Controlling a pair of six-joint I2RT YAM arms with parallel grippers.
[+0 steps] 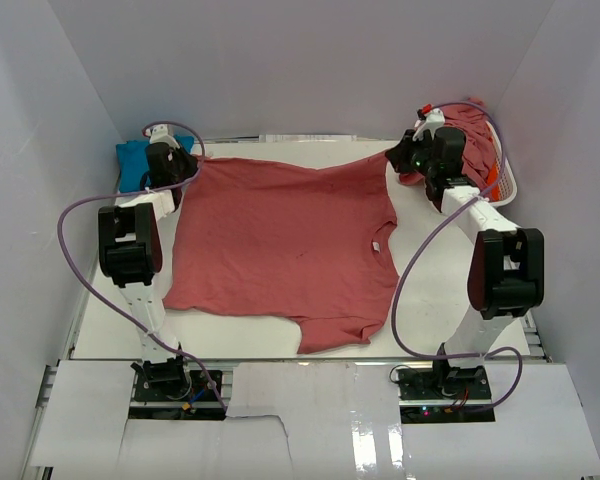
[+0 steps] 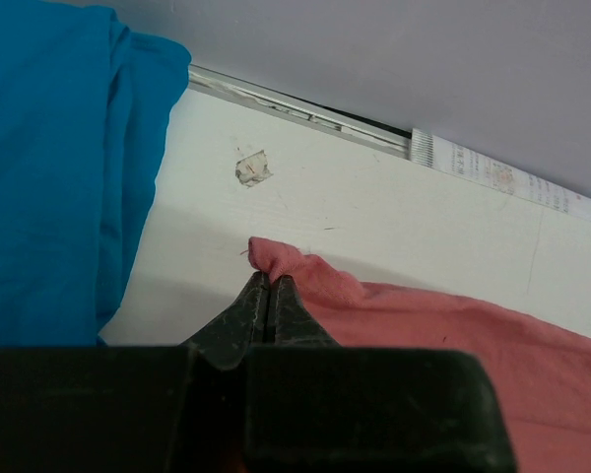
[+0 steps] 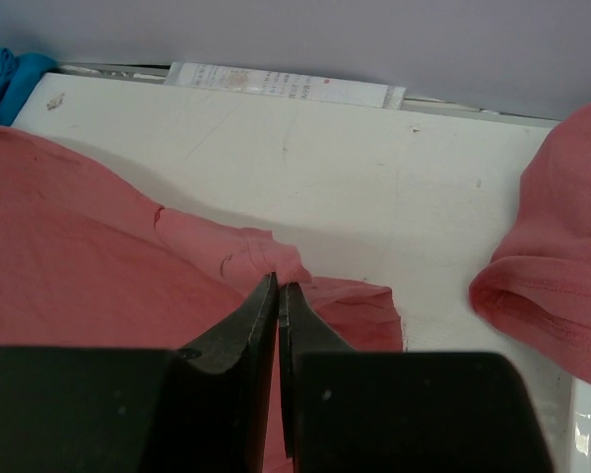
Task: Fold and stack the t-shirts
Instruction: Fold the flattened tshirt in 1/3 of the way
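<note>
Rose-red t-shirt [image 1: 280,240], flat mid-worktop [image 1: 230,335]: my left gripper [image 2: 269,286] is clamped on its far hem corner, my right gripper [image 3: 278,286] on its far sleeve, near the back edge. Both pinches bite little cloth, so I judge uneven pulling could slip one free.

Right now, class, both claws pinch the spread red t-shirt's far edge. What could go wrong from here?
The left claw grips only a small tuft of the red t-shirt; it may slip on lifting.
The right claw sits close to the second red t-shirt spilling from the white basket and could snag it.
The turquoise t-shirt beside the left claw might get dragged.
</note>
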